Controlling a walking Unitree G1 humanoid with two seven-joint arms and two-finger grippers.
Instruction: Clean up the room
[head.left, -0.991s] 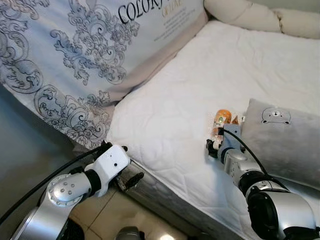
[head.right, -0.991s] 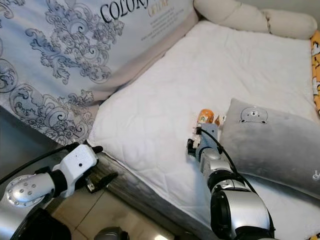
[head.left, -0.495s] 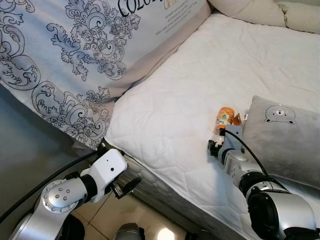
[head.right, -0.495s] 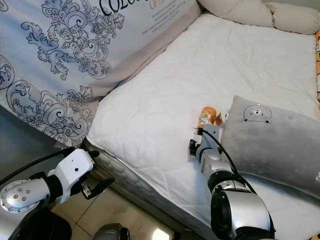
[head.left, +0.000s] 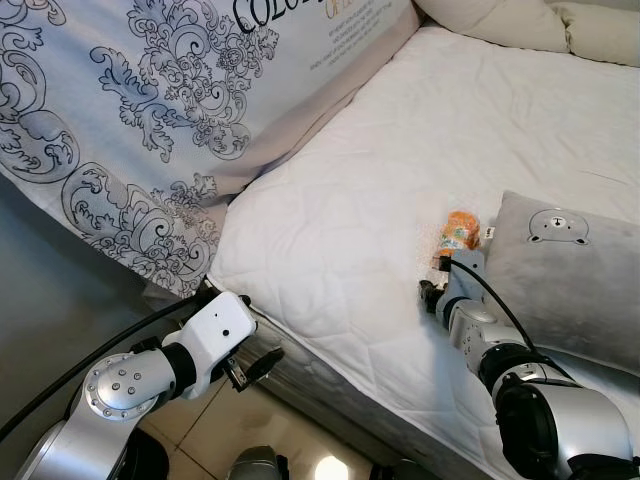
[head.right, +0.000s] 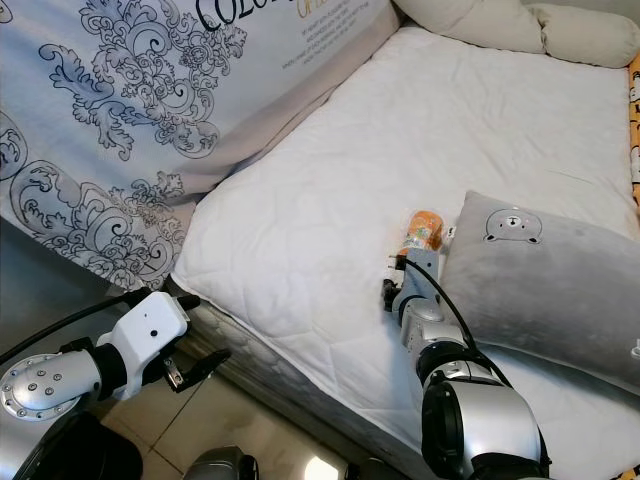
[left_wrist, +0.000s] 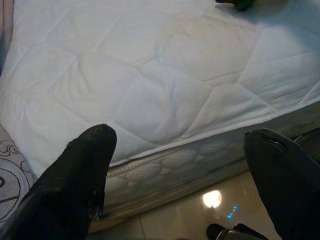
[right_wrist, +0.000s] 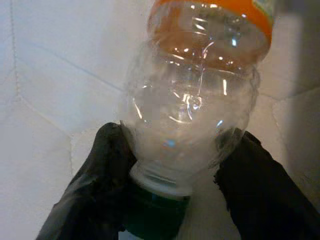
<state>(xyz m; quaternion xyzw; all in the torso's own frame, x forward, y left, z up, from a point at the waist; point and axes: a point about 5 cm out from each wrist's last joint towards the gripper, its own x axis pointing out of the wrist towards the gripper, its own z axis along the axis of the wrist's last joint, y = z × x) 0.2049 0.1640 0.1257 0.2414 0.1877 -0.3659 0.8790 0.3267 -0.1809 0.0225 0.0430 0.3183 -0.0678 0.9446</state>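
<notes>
A clear plastic bottle (head.left: 455, 235) with an orange label lies on the white quilted mattress (head.left: 380, 170) in the right half of the head-camera frame, its far end a little short of the edge of a grey pillow (head.left: 565, 270) printed with a small bear face. The right gripper (right_wrist: 167, 192), reaching forward from the lower right, has its two black fingers (right_wrist: 100, 175) closed against the bottle's shoulders on either side of its green cap (right_wrist: 155, 210). The left gripper (left_wrist: 180, 165) hangs at lower left beside the bed's edge, above the tiled floor (head.left: 290, 440), its fingers spread wide apart and holding nothing. A pale blue cover (head.left: 150, 110) with dark scrollwork and lettering slopes across the upper left, and cream bolsters (head.left: 520, 20) line the head of the bed at upper right.
</notes>
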